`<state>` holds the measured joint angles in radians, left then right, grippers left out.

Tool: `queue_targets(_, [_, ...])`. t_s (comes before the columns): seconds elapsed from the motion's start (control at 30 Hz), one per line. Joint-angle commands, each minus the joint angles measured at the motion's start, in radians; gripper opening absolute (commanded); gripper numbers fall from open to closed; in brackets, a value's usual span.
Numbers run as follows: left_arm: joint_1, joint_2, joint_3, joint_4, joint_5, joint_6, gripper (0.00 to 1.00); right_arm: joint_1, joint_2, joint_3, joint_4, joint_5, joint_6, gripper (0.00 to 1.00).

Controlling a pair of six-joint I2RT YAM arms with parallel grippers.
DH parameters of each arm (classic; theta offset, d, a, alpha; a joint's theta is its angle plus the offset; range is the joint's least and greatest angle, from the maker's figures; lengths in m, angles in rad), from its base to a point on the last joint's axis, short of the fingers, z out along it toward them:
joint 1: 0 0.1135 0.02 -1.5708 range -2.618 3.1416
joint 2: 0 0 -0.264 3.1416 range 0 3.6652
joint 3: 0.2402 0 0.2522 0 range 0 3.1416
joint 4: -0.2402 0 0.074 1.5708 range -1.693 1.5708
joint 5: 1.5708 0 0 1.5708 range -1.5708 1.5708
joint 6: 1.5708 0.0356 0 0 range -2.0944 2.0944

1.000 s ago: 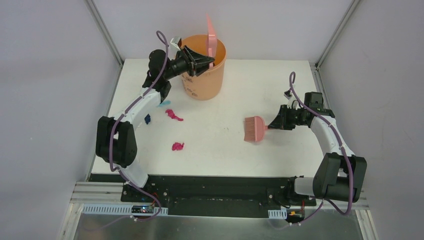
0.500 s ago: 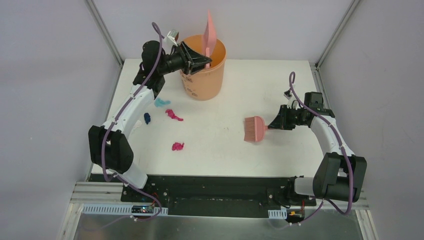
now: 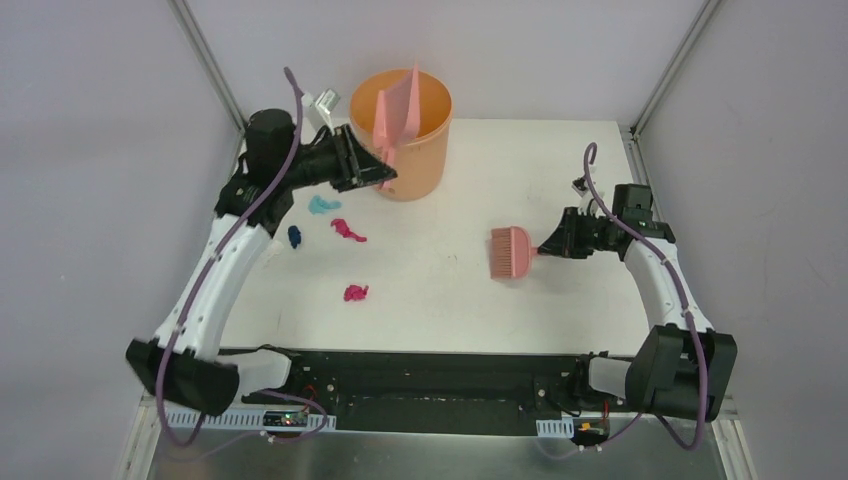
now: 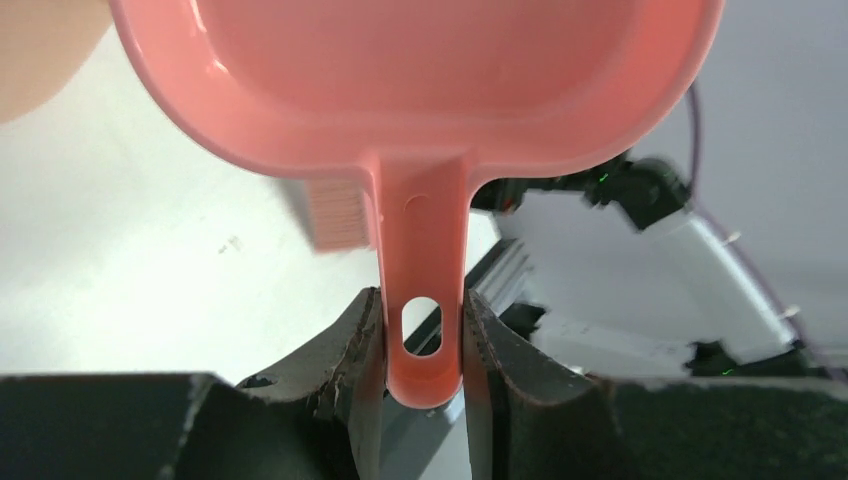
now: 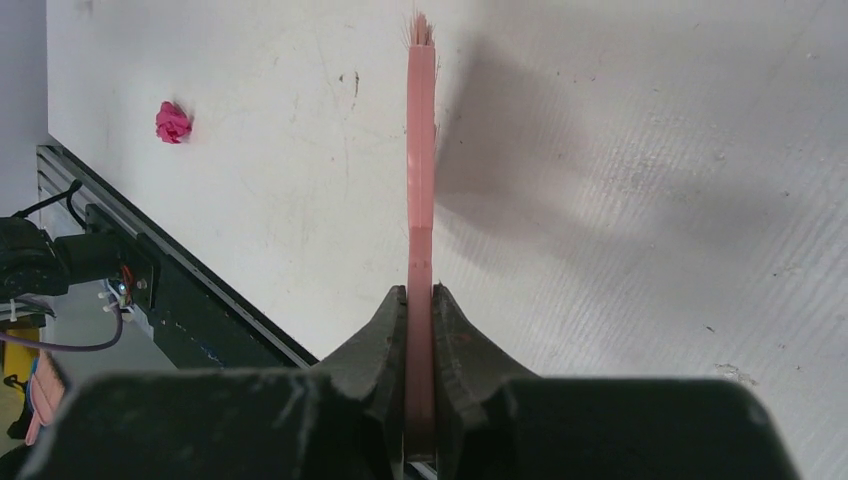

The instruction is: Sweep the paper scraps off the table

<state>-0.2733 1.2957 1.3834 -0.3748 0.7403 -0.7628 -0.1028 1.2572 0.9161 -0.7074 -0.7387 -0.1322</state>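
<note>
Four paper scraps [image 3: 355,293] are on the one bench [image 3: 440,300]: two magenta-pink, one teal scrap [image 3: 322,205] and one dark blue scrap [image 3: 294,236]. There is one pink dustpan [image 3: 397,112], one pink brush [image 3: 509,253] and one orange bucket [image 3: 425,168]. Two arms show, with a left end effector [image 3: 384,178] and a right end effector [image 3: 547,248].

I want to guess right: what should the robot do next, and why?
Probably lower the dustpan onto the table beside the paper scraps. The left pincer holds it up at the orange bucket, while scraps lie loose and the right pincer has the brush ready.
</note>
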Motion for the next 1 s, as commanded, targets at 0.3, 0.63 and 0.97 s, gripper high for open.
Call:
queue_targets(0.3, [0.002,-0.551,-0.197,-0.676,-0.566,0.468,0.00,0.382,0.002,0.277,-0.132,-0.064,-0.002,0.00])
queue_targets(0.63, [0.002,-0.706,-0.264,-0.776,-0.639,0.294,0.00,0.797,0.409,0.747,-0.069,0.089,0.214,0.00])
queue_targets(0.97, [0.002,-0.802,-0.189,-0.991,-0.723,0.248,0.00,0.974,0.731,0.969,0.386,0.264,0.619,0.00])
